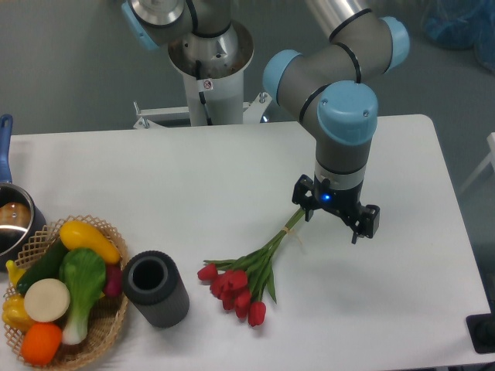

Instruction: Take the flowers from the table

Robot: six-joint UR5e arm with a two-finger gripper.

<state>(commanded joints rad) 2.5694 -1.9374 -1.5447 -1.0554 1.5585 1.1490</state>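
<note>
The flowers point(246, 278), a bunch of red tulips with green stems and a pale band near the stem ends, lie on the white table point(193, 178) right of centre, with the heads toward the front left. The stems run up and right, and their ends reach the left side of my gripper point(334, 213). The gripper points straight down over the stem ends. Its fingers are spread wide apart, so the jaws are not closed on the stems.
A dark grey cylinder cup point(155, 288) stands left of the tulip heads. A wicker basket point(108, 321) with toy vegetables sits at the front left. A pot point(14, 222) is at the left edge. The arm's base point(209, 69) stands behind the table.
</note>
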